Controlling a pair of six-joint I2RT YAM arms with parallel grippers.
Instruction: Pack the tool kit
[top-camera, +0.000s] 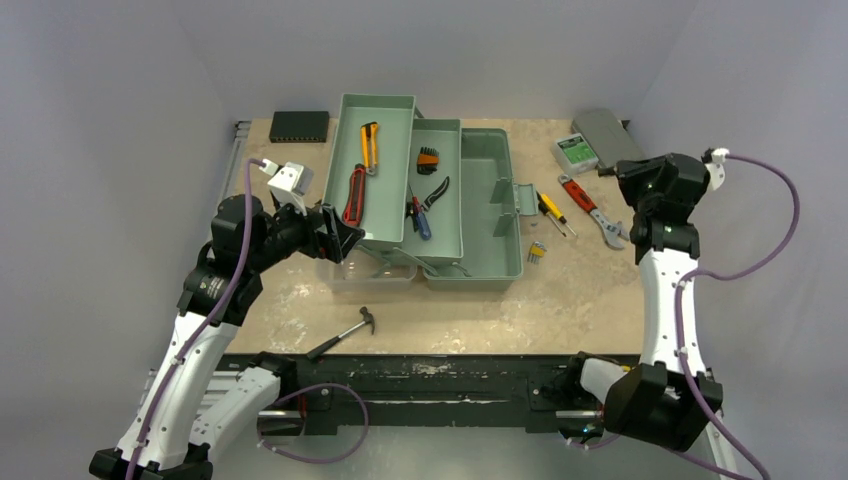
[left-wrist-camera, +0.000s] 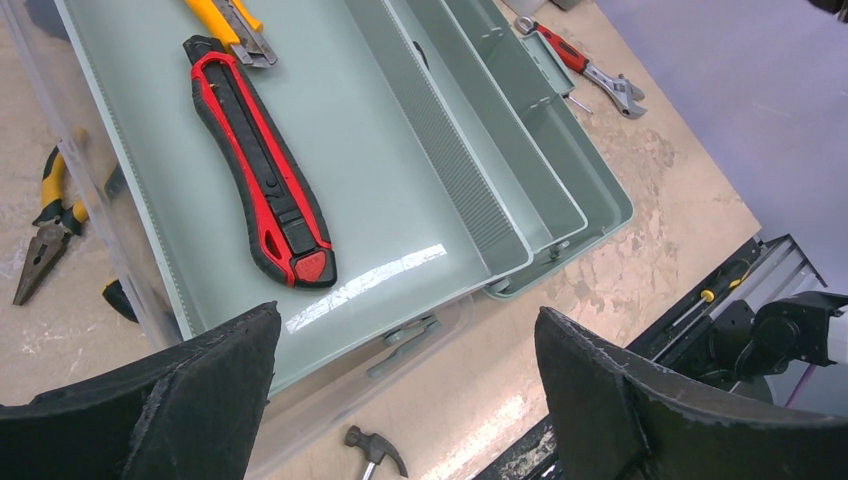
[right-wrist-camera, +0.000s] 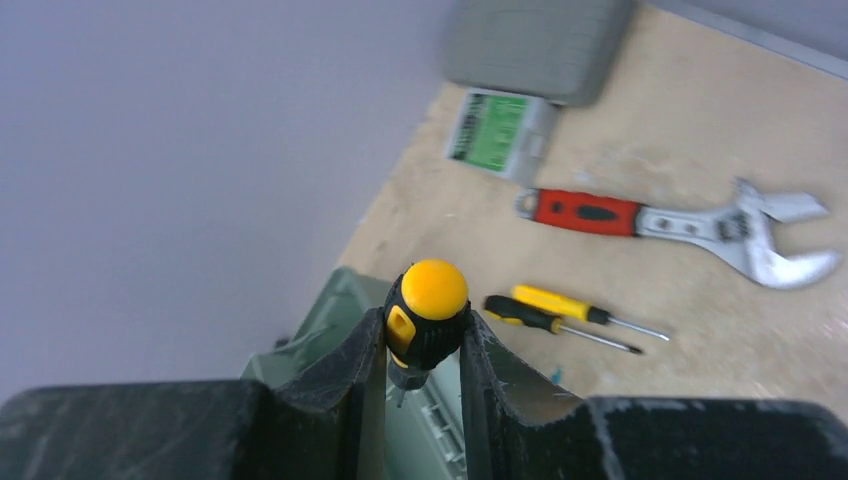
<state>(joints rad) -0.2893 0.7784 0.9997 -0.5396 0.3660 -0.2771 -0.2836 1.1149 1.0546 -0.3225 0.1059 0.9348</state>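
Observation:
The sage-green toolbox (top-camera: 492, 205) stands open mid-table with its trays folded out. The left tray (left-wrist-camera: 400, 200) holds a red knife (left-wrist-camera: 262, 165) and a yellow knife (top-camera: 370, 147). The middle tray (top-camera: 440, 235) holds pliers (top-camera: 432, 196) and an orange bit set (top-camera: 428, 160). My left gripper (left-wrist-camera: 407, 320) is open and empty above the left tray's near corner, as the top view shows (top-camera: 345, 240). My right gripper (right-wrist-camera: 425, 340) is shut on a stubby yellow-and-black screwdriver (right-wrist-camera: 427, 310), held well to the right of the toolbox.
A red-handled wrench (right-wrist-camera: 680, 218), two screwdrivers (right-wrist-camera: 570, 315) and a small key set (top-camera: 537, 250) lie right of the toolbox. A hammer (top-camera: 345, 332) lies near the front edge. A grey case (top-camera: 608, 135), a green-labelled box (top-camera: 575, 150) and a black box (top-camera: 299, 125) sit at the back.

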